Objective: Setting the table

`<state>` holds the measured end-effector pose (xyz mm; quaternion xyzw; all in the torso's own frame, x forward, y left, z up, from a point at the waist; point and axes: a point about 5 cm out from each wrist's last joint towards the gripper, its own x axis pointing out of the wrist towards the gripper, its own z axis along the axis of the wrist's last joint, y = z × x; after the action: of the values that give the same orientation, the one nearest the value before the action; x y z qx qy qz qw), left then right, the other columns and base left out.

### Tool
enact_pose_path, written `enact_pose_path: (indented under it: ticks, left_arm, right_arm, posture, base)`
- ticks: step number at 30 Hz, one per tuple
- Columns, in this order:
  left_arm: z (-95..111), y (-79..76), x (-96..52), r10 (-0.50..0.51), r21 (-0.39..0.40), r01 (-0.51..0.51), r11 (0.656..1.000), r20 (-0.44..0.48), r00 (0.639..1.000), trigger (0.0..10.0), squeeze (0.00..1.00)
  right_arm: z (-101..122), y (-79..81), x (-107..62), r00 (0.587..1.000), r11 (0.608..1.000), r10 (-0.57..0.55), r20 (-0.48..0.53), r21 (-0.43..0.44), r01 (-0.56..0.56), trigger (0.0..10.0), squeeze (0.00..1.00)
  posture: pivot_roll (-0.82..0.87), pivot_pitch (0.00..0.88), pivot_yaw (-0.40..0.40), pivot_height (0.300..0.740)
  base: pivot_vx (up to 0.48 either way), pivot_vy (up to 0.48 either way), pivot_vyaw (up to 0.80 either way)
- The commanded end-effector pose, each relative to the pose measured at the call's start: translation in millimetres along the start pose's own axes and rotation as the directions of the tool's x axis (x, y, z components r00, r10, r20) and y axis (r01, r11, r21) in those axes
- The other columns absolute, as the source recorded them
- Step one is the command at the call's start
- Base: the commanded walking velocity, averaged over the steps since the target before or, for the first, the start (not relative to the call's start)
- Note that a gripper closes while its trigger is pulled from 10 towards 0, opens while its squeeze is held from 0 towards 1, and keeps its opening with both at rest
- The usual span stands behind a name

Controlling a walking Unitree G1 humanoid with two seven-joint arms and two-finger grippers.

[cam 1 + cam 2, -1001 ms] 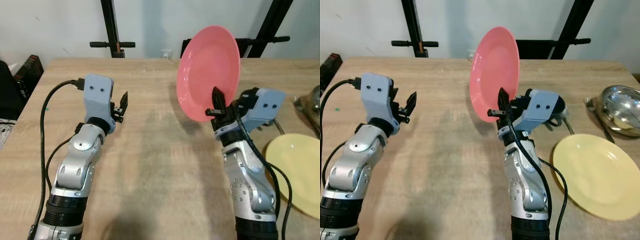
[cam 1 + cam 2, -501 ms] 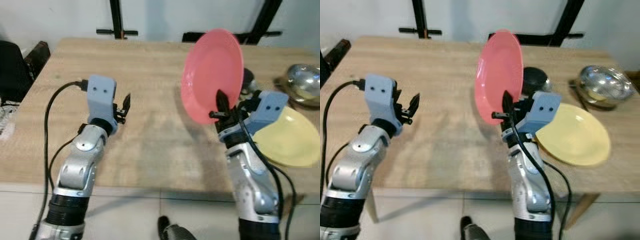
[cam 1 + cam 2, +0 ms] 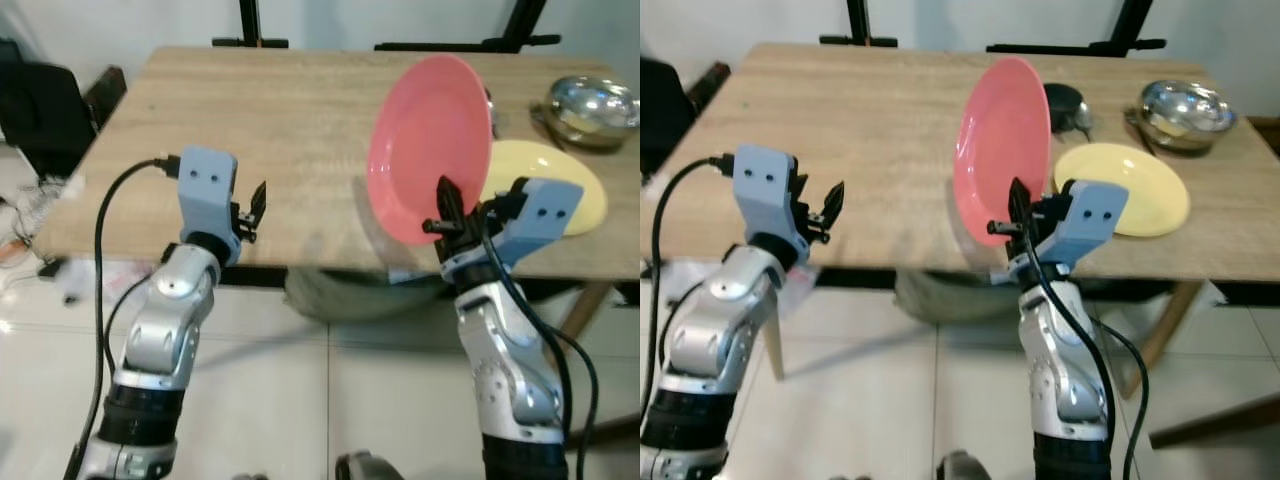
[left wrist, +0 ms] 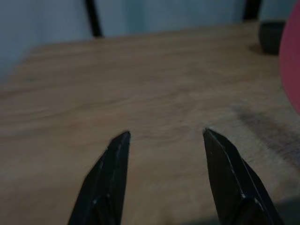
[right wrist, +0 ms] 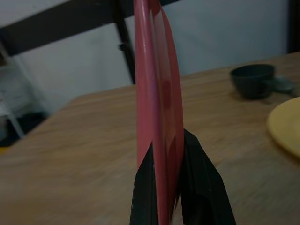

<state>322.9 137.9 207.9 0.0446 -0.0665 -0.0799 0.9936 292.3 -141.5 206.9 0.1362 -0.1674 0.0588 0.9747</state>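
Note:
A pink plate (image 3: 430, 140) stands upright on edge in the air, over the near edge of the wooden table (image 3: 250, 120). My right gripper (image 3: 443, 207) is shut on its lower rim; in the right wrist view the two black fingers (image 5: 199, 159) pinch the plate (image 5: 152, 84) edge-on. My left gripper (image 3: 254, 203) hovers just off the table's near edge, open with nothing between its fingers (image 4: 112, 164). A yellow plate (image 3: 1130, 185) lies flat on the table's right side.
A silver bowl (image 3: 1185, 100) and a dark cup (image 3: 1065, 100) sit at the table's far right. A black chair (image 3: 40, 110) stands left of the table. Black stand legs (image 3: 250, 25) rise behind it. Pale tiled floor (image 3: 330, 400) lies below my arms.
The whole view has pulled back from the table, so its near edge and the floor now show. Both arms hold their pose, and the pink plate stays gripped.

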Motion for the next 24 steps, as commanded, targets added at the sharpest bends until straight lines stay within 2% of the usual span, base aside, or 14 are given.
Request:
enact_pose_path:
  ticks: [1, 24]
  left_arm:
    - [-5.4, 2.4, -2.1, 0.011, 0.007, -0.011, 1.0, -0.019, 1.0, 10.0, 0.0]
    - [-5.3, 0.8, -1.6, 0.004, 0.005, -0.004, 1.0, -0.019, 1.0, 10.0, 0.0]
  right_arm:
    - [0.6, 3.0, -0.6, 1.0, 1.0, 0.012, 0.006, 0.001, -0.012, 10.0, 0.0]
    - [0.6, 2.3, -1.5, 1.0, 1.0, 0.006, 0.005, -0.001, -0.006, 10.0, 0.0]
  posture:
    - [-0.12, 0.031, 0.071, 0.74]
    - [-0.12, 0.043, 0.072, 0.74]
  base:
    - [-0.42, 0.0, 0.0]
    - [-0.422, 0.0, 0.0]
